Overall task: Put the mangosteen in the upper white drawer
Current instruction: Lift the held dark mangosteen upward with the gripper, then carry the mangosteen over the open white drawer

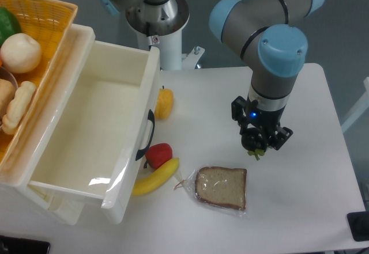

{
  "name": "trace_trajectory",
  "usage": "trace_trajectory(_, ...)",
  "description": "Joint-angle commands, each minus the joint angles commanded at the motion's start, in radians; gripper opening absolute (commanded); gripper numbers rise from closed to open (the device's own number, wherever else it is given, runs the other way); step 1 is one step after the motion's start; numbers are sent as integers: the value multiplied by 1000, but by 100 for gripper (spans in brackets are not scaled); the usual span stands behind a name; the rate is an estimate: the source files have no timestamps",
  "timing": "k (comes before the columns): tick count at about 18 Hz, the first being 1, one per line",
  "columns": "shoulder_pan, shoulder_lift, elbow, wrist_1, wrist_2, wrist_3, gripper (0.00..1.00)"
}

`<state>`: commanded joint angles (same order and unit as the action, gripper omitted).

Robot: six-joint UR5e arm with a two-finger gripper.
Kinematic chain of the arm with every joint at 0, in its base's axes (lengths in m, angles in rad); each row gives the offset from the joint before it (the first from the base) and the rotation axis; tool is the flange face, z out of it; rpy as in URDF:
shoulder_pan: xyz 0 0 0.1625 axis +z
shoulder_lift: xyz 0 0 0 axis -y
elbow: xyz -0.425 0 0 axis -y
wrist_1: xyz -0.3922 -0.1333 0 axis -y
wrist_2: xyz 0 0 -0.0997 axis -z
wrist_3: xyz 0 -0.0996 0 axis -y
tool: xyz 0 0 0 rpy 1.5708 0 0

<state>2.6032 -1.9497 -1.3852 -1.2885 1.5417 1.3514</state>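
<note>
Gripper stood over the table at about 3 o'clock from frame centre, pointing down. Its fingers were pinched on the mangosteen; only a dark round patch and a bit of green calyx at the lower edge showed between them. The fruit was lifted well clear of the table.

Drawer was pulled open at 9 o'clock from the gripper, well apart from it, interior bare, black handle facing the table. Near the handle lay a yellow-orange fruit, a red fruit and a banana; bagged bread sat at 7 o'clock from the gripper. Basket with produce sat at the drawer's far left.

Judgement: fruit looks small, light, firm-shelled and glossy, so liable to slip or roll. Best held across the widest girth, calyx left free. Moderate squeeze should suffice.
</note>
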Motion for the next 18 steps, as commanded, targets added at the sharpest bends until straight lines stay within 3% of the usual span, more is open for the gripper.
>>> trace_trajectory(6,-11,38,-8,0,-14,-24,0)
trace_trajectory(18,-46,256,-86,2,-307,-129,0)
